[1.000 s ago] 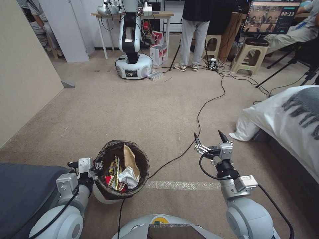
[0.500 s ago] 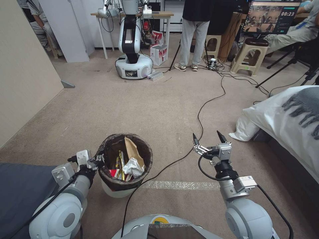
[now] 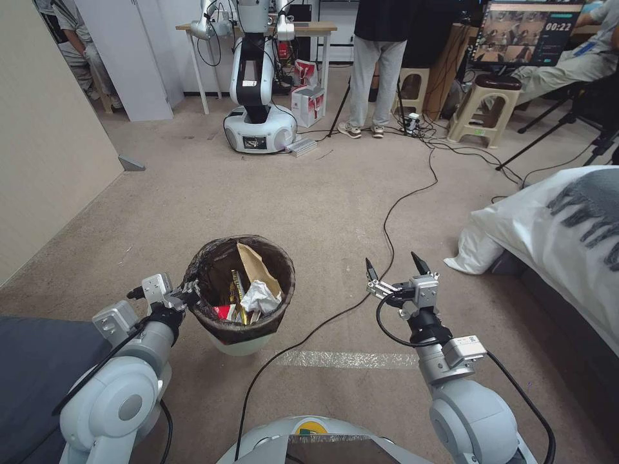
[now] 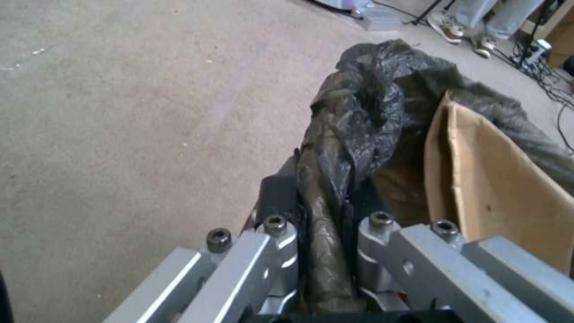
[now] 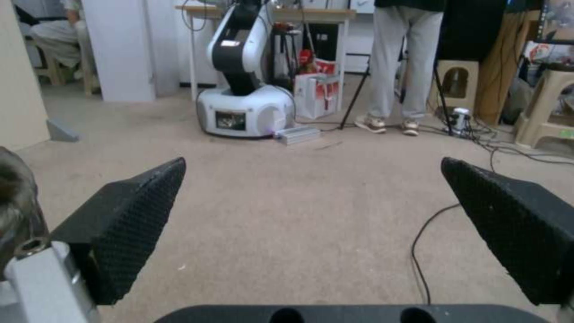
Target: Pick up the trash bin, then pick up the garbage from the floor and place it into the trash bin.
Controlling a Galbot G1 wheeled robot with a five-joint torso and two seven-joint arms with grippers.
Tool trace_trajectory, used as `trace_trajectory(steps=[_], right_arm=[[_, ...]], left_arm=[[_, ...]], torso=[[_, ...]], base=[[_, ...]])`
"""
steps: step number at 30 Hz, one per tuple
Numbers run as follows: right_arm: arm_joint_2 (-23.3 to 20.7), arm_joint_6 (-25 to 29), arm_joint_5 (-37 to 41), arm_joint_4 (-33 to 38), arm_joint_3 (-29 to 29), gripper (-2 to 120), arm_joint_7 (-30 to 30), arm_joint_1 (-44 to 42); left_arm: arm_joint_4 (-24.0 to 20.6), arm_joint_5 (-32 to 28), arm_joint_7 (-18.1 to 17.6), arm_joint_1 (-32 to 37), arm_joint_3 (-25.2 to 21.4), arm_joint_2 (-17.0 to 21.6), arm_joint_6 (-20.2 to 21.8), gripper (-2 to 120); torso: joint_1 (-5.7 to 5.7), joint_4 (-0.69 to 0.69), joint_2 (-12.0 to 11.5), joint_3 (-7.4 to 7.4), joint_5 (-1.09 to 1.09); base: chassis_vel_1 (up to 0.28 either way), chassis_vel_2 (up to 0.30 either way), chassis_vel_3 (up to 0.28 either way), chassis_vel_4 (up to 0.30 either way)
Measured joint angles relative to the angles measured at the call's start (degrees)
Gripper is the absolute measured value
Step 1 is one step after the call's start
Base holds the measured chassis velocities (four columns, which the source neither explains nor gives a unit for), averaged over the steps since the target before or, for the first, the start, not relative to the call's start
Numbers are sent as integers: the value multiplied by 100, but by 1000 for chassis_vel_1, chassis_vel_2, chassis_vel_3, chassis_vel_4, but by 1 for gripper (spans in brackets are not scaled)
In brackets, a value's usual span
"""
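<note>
- My left fingers [image 4: 281,251] are pinched together on the near-left rim of the trash bin [image 3: 240,345], with the dark liner bag [image 4: 353,134] squeezed between them; the left wrist view shows the folded plastic running straight down through the narrow gap.
- My left gripper [image 3: 184,298] sits at the end of an arm that bends up from the lower left and reaches forward and inward to the rim.
- The trash bin stands upright, white below and dark-lined above, just left of my centre over the carpet [image 3: 309,193]; whether its base touches the floor I cannot tell.
- Inside it lie the garbage pieces: a brown paper bag [image 3: 255,267] leaning against the far wall, crumpled white tissue [image 3: 260,298] in front of it, yellow wrappers [image 3: 238,287] and a bit of red [image 3: 222,312] lower down.
- A black cable [image 3: 387,219] runs across the carpet between the bin and my right arm.
- My right gripper [image 3: 393,270] hangs to the right of the bin, well apart from it, forearm angled forward, fingers spread wide with nothing between them.
</note>
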Motion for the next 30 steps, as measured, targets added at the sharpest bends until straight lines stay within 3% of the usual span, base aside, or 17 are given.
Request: trace_trajectory(steps=[30], right_arm=[[96,-77,17,115,36,100,108,16]], left_arm=[[966,420,66,-111,207,-255,-76,7]], torso=[[0,1,0,0,1]], base=[[0,0,0,0]])
